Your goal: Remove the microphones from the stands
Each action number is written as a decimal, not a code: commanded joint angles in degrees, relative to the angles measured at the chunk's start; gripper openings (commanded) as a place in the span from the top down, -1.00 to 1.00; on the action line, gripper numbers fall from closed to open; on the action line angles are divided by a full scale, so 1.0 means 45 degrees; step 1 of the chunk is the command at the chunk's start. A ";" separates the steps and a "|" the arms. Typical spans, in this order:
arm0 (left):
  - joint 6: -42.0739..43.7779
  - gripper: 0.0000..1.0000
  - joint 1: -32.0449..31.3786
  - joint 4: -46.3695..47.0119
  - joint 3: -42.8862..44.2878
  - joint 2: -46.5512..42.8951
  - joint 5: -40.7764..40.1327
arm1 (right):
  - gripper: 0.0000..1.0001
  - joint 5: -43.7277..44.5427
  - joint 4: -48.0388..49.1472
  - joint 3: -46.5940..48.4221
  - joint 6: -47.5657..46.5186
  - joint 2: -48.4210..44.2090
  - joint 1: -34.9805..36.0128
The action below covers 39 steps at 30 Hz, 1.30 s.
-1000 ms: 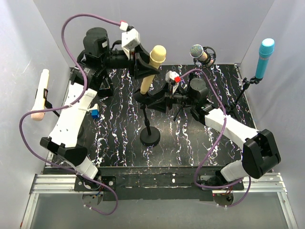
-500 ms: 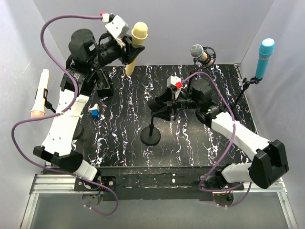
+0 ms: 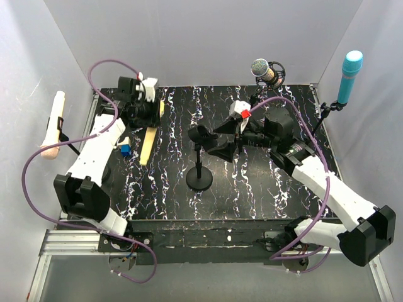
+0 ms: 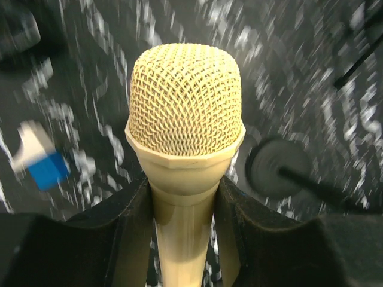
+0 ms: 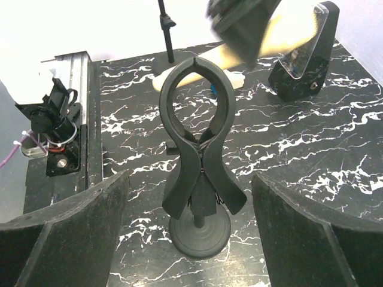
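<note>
Two arms reached over the black, white-veined tabletop. The left end effector pinched the cream-yellow microphone with a mesh head by its handle just below the head, with a black finger pressed against each side. From above, the microphone lay low and lengthwise over the far left part of the tabletop, well apart from the black round-based stand with a spring clip. Blur hid whether the microphone touched the surface. A small blue-and-white block sat just beside it on the left. The right end effector was spread wide, its fingers on either side of the upright clip and touching neither arm of it. The stand's base rested near the middle of the tabletop. A white microphone on a side stand stood at the left wall, a silver-headed microphone at the far edge and a teal microphone by the right wall.
</note>
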 commanded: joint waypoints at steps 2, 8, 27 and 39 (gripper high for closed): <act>0.0431 1.00 0.0532 -0.3092 -0.1468 0.0508 -0.0744 | -0.78 0.0734 -0.1398 0.1068 -0.0850 -0.0885 -0.0025; 0.1667 1.00 0.0747 -0.3295 -0.3769 0.0962 -0.1663 | -0.79 0.1710 -0.2785 0.1303 -0.1416 -0.1998 -0.0064; 0.3465 -0.03 0.0728 -0.0948 -0.7954 0.0866 -0.3012 | -0.81 0.2298 -0.5286 0.3177 -0.1632 -0.2254 -0.0084; 0.0036 -0.96 0.0786 -0.6027 0.7217 -0.1307 0.3152 | -0.86 0.3156 -0.7923 0.4740 -0.2394 -0.1669 -0.0123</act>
